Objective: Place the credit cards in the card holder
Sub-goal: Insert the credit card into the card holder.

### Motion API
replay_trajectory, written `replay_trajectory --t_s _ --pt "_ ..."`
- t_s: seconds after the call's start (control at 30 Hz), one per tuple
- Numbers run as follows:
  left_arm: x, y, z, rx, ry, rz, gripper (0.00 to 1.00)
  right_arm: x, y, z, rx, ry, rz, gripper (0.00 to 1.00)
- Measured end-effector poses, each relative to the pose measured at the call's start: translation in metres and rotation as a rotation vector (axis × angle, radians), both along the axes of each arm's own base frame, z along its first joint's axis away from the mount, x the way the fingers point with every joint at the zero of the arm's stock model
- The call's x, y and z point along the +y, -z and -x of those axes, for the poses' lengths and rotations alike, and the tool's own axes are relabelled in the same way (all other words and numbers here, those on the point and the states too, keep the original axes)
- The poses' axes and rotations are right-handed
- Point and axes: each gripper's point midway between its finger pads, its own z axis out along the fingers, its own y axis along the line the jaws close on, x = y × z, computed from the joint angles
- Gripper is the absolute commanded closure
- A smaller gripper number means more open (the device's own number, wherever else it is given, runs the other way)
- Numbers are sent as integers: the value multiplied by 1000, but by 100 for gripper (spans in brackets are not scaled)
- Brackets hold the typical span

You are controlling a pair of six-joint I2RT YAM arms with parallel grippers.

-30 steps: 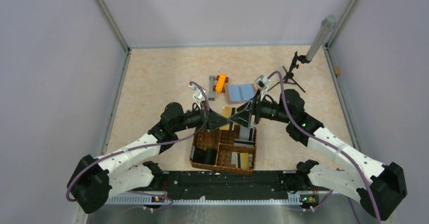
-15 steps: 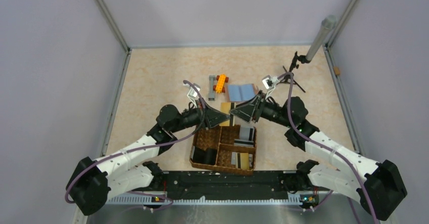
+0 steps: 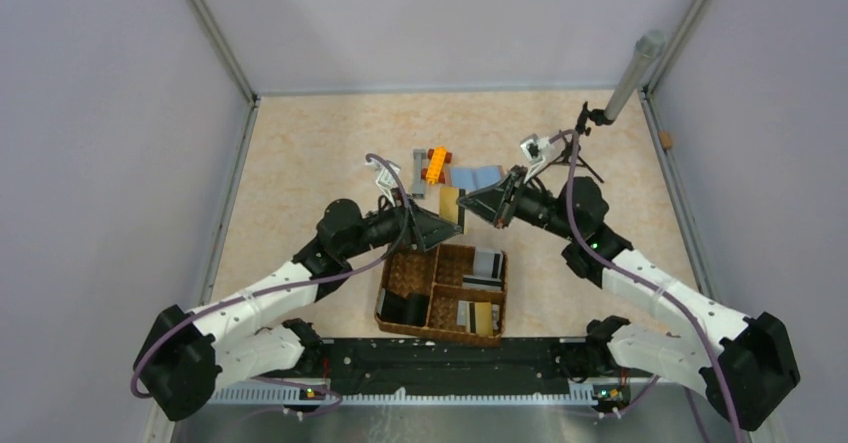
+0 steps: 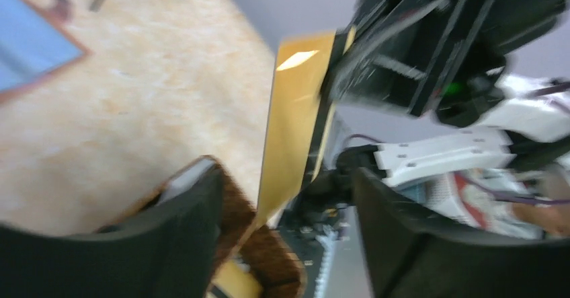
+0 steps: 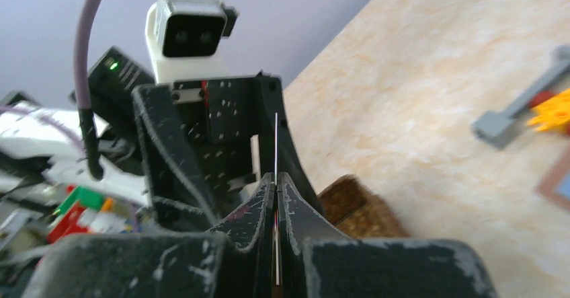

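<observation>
A gold credit card (image 3: 450, 204) hangs in the air above the table, edge-on in the right wrist view (image 5: 276, 143). My right gripper (image 3: 487, 206) is shut on its far end (image 5: 276, 185). My left gripper (image 3: 441, 227) faces it, open, its fingers (image 4: 181, 224) standing on either side of the card's lower end (image 4: 294, 130) without pinching it. The card holder (image 3: 476, 179) lies open on the table just behind, light blue inside showing (image 4: 27, 49). More credit cards (image 3: 487, 264) lie in the woven basket (image 3: 400, 281).
The brown woven basket (image 4: 235, 220) sits near the arm bases, below both grippers. An orange and grey toy piece (image 3: 432, 166) lies left of the card holder. A small black tripod (image 3: 583, 141) with a grey pole stands at the far right.
The gold card passed from my left gripper to my right: the left jaws opened, the right jaws shut on it. Both grippers rose from the basket toward the card holder.
</observation>
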Motion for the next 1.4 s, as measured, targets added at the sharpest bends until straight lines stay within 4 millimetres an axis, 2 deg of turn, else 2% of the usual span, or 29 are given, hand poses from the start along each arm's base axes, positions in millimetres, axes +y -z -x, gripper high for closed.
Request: replay_trajectory --t_s 0.1,0.23,0.33,0.43,0.53,0.67,0.77,0.9,1.1,1.4 --pt "-2 7 -19 40 -61 -62 6 -15 -6 -29 -36 120 55 100" --pt "4 15 -59 108 -171 -138 3 -39 1 -81 -40 279 161 100" --pt "15 31 -97 182 -255 -189 3 -56 24 -117 3 352 235 100" --pt "26 57 -128 263 -315 -242 6 -74 64 -147 97 393 301 100" --pt "31 87 -155 345 -351 -297 10 -84 106 -164 201 388 346 100" --pt "23 120 -181 426 -341 -358 17 -86 141 -179 287 356 375 100" --pt "12 137 -196 456 -322 -383 20 -84 148 -186 306 336 374 100" --pt "10 155 -205 482 -317 -432 24 -85 151 -202 305 325 359 100" --pt "5 166 -216 486 -307 -465 28 -88 166 -220 330 318 357 100" --pt "2 185 -222 507 -294 -502 32 -85 188 -224 372 290 365 100"
